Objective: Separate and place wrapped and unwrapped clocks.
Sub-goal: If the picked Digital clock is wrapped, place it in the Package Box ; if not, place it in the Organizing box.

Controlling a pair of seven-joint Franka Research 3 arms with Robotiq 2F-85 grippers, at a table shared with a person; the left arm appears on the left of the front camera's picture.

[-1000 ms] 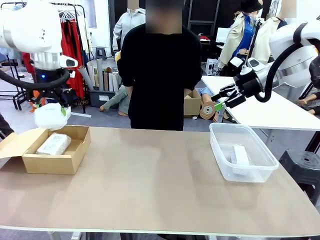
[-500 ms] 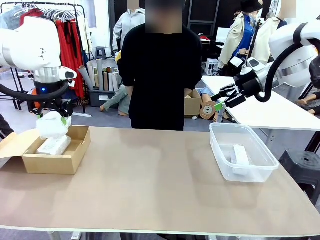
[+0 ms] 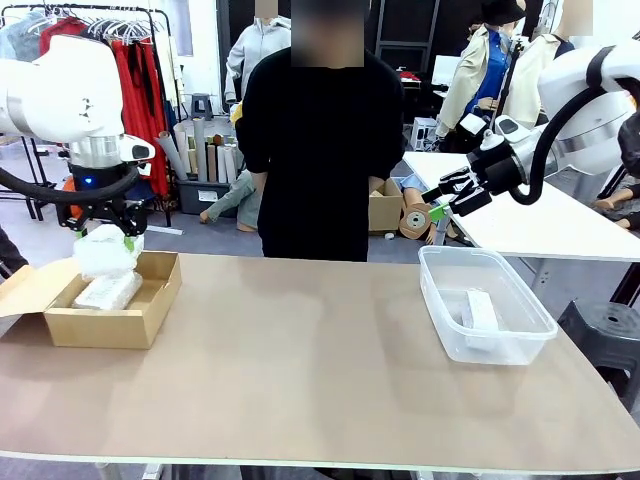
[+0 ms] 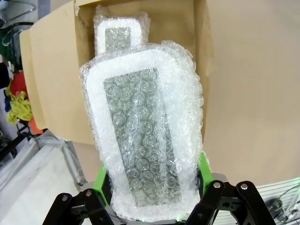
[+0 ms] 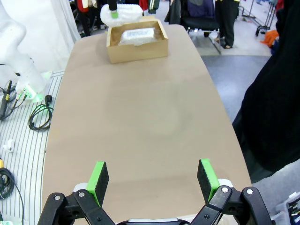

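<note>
Two bubble-wrapped clocks sit at the left end of the table (image 3: 300,370), one held and one boxed. The left gripper (image 3: 104,238) has its green-padded fingers pinching the held bubble-wrapped clock (image 3: 104,252), which hangs just above the open cardboard box (image 3: 110,318). Below it, the second wrapped clock (image 3: 108,290) lies flat on the box floor.

From the front both bundles read as plain white lumps. The left wrist view shows more: the held bundle (image 4: 145,136) is an oblong white rounded frame around a grey centre, all under clear bubble wrap, with a green finger pad (image 4: 101,180) pressed to each long side. Beyond its far end the boxed bundle (image 4: 119,35) has the same white frame and grey middle, lying lengthwise in the box (image 4: 51,79).

A person in a black top (image 3: 320,150) stands at the far side of the table, at its middle.

Toward the right, a clear plastic tub (image 3: 485,305) rests on the table and holds the bare white clock (image 3: 480,310), a small rounded block lying on the tub's bottom. The right gripper (image 3: 437,205) hovers above and behind the tub, its fingers spread wide and empty. The right wrist view confirms the wide gap between its green pads (image 5: 208,172), looking down the bare tabletop to the box (image 5: 137,40) at the far end
</note>
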